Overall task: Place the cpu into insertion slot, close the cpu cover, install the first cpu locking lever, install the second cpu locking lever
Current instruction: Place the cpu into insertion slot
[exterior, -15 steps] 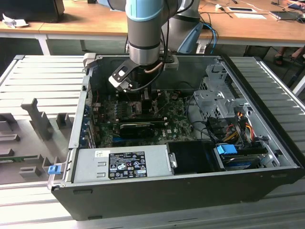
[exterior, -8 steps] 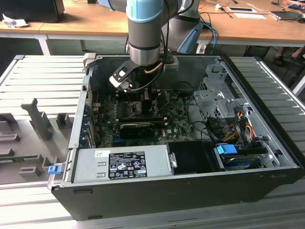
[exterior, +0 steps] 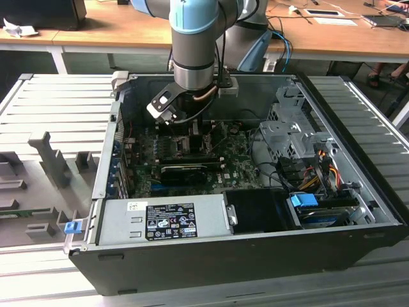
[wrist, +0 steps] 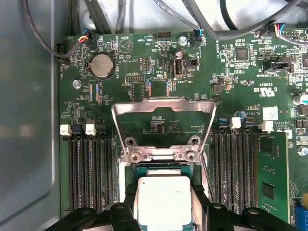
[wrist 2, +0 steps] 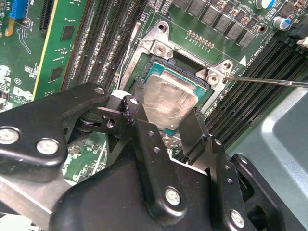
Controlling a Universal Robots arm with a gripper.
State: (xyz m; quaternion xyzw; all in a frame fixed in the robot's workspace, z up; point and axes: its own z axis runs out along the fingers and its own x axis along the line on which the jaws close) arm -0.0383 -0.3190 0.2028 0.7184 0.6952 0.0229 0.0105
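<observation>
Gripper (wrist: pixel 164 195) is clamped on the cpu (wrist: pixel 163 209), a finger on each side edge. That, I reckon, leaves its base free to drop square into the insertion slot (wrist 2: pixel 183 57) right beneath. The cpu cover (wrist: pixel 163 103) stands flipped up, out of my way, so nothing fouls the drop.

dull smeared metal cpu (wrist 2: pixel 169 102) top

Looks like a robotics lab or test workshop: opened computer case (exterior: pixel 223 262) on a ribbed metal bench (exterior: pixel 57 102), robot arm (exterior: pixel 195 57) reaching inside, grey moulded part holders (exterior: pixel 51 157) alongside, wooden desks (exterior: pixel 121 29) strewn with papers (exterior: pixel 333 21) behind.
</observation>
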